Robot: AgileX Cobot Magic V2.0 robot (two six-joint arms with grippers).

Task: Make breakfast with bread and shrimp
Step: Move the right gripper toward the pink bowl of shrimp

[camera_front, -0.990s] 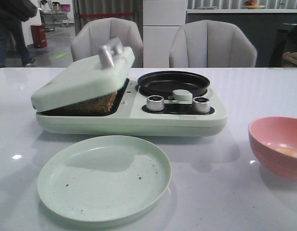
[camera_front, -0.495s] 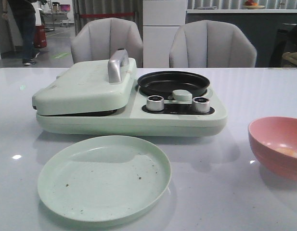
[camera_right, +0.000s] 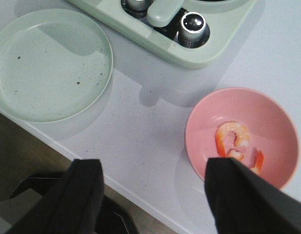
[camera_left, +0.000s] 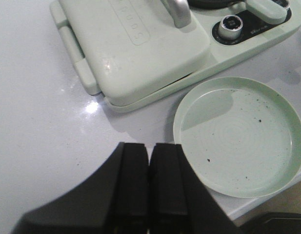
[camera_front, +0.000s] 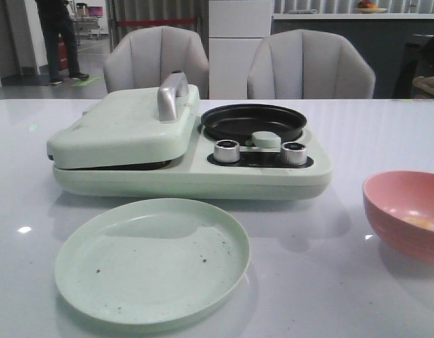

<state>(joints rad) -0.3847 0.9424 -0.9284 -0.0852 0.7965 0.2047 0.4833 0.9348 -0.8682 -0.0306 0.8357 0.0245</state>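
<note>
**Dev:** Shrimp (camera_right: pixel 236 141) status: a few curled orange-pink pieces lying in the pink bowl (camera_right: pixel 267 105), per right wrist view. In the front view only a pale patch (camera_front: pixel 419 222) shows inside the bowl (camera_front: pixel 392 204), which sits at the table's near right edge.

**Ops:** Grippers?

**Dev:** Left gripper (camera_left: pixel 149 183): black fingers (camera_left: pixel 134 185) pressed together, nothing between them, hanging over bare white table (camera_left: pixel 38 122) just beside the plate (camera_left: pixel 187 105). Right gripper (camera_right: pixel 155 195): fingers (camera_right: pixel 84 195) spread wide, released, empty, above the table edge near the bowl; one finger overlaps the bowl's rim in the picture, contact can't be told.

**Ops:** Near to far on the table?

**Dev:** Nearest: round pale green plate (camera_front: pixel 152 259), dark specks on it, no food. Behind it, close but apart: pale green breakfast maker (camera_front: pixel 195 179). Its lid (camera_front: pixel 122 130) on the left side is down, silver handle (camera_front: pixel 171 95) on top. Right side: round black pan (camera_front: pixel 253 121), with two silver knobs (camera_front: pixel 227 151) in front and a green lever (camera_front: pixel 266 139) between them.

**Ops:** Bread?

**Dev:** Not visible in any view. Only a dark gap shows under the lid edge.

**Ops:** Beyond the table?

**Dev:** Two grey chairs (camera_front: pixel 311 65) at the far side; a person (camera_front: pixel 58 35) stands far back left.
</note>
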